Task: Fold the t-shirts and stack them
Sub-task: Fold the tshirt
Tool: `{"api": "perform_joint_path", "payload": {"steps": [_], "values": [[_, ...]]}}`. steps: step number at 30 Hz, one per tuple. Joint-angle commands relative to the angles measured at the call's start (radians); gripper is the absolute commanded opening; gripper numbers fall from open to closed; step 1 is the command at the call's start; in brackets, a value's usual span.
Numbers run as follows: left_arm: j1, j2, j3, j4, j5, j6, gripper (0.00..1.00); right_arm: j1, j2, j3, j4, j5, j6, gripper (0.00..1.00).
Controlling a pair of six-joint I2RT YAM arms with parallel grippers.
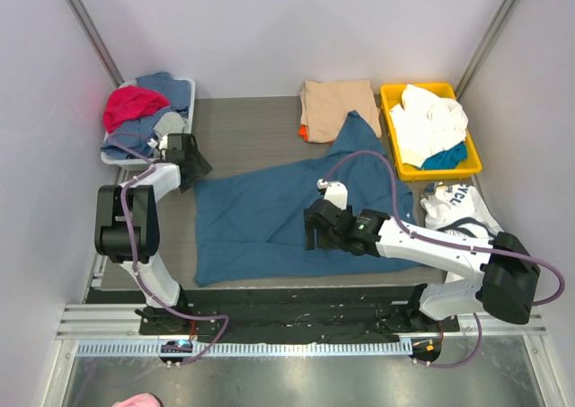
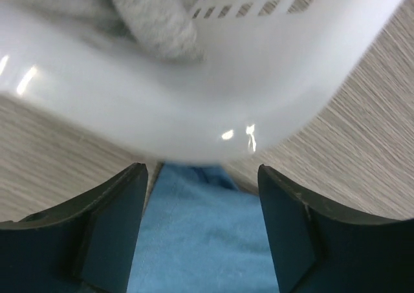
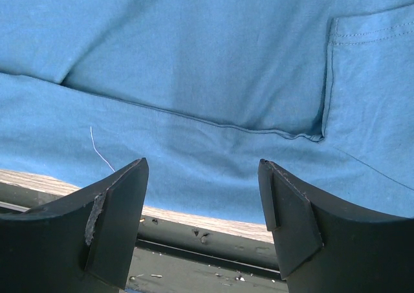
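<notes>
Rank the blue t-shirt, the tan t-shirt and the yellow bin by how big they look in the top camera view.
1. Blue t-shirt: spread out, by far the largest.
2. Yellow bin.
3. Tan t-shirt: folded, a little smaller than the bin.

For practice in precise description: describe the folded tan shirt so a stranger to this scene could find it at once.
Find the yellow bin at the table's far right. Just left of it lies the tan shirt, folded. It alone is beige, with an orange edge peeking out at its left, unlike the blue shirt spread mid-table.
</notes>
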Motion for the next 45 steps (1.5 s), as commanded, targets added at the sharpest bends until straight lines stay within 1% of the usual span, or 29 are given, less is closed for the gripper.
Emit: {"api": "perform_joint_path", "payload": {"steps": [1, 3, 9, 16, 26, 27, 30, 31, 32, 34, 36, 38, 39, 41, 45], "values": [[0.005, -0.072, -0.041, 0.034, 0.024, -0.019, 0.7, 0.006, 0.001, 0.003, 0.009, 0.027, -0.001, 0.77], [0.005, -0.072, -0.055, 0.036, 0.027, -0.021, 0.68, 0.006, 0.001, 0.001, 0.009, 0.028, -0.001, 0.77], [0.005, -0.051, -0.07, 0.043, 0.025, -0.016, 0.66, 0.004, -0.002, -0.002, 0.009, 0.028, 0.0, 0.77], [0.005, 0.0, -0.056, 0.048, 0.025, -0.019, 0.63, 0.004, -0.012, -0.011, 0.004, 0.034, 0.005, 0.77], [0.005, 0.034, -0.032, 0.036, 0.016, -0.01, 0.51, 0.006, -0.015, -0.017, 0.001, 0.042, 0.009, 0.77], [0.005, 0.035, -0.032, 0.034, 0.016, -0.01, 0.46, 0.006, -0.015, -0.017, 0.001, 0.044, 0.009, 0.77], [0.005, 0.037, -0.033, 0.034, 0.015, -0.007, 0.41, 0.004, -0.019, -0.018, 0.0, 0.048, 0.008, 0.77], [0.005, 0.037, -0.033, 0.036, 0.015, -0.006, 0.41, 0.004, -0.019, -0.018, -0.002, 0.05, 0.008, 0.77], [0.005, 0.037, -0.035, 0.036, 0.015, -0.005, 0.35, 0.004, -0.019, -0.018, -0.002, 0.051, 0.009, 0.77], [0.005, 0.035, -0.035, 0.036, 0.018, -0.004, 0.29, 0.006, -0.019, -0.018, -0.002, 0.053, 0.006, 0.77], [0.005, 0.035, -0.036, 0.036, 0.016, -0.002, 0.19, 0.006, -0.017, -0.018, -0.002, 0.054, 0.006, 0.77], [0.005, 0.035, -0.036, 0.033, 0.016, -0.001, 0.12, 0.004, -0.014, -0.018, -0.003, 0.057, 0.006, 0.77], [0.005, 0.035, -0.036, 0.033, 0.016, -0.001, 0.07, 0.004, -0.012, -0.018, -0.003, 0.056, 0.006, 0.77], [0.005, 0.035, -0.035, 0.034, 0.016, -0.001, 0.0, 0.003, -0.011, -0.018, -0.003, 0.059, 0.008, 0.77], [0.005, 0.035, -0.036, 0.031, 0.016, 0.001, 0.0, 0.004, -0.008, -0.018, -0.003, 0.061, 0.006, 0.77]]}}
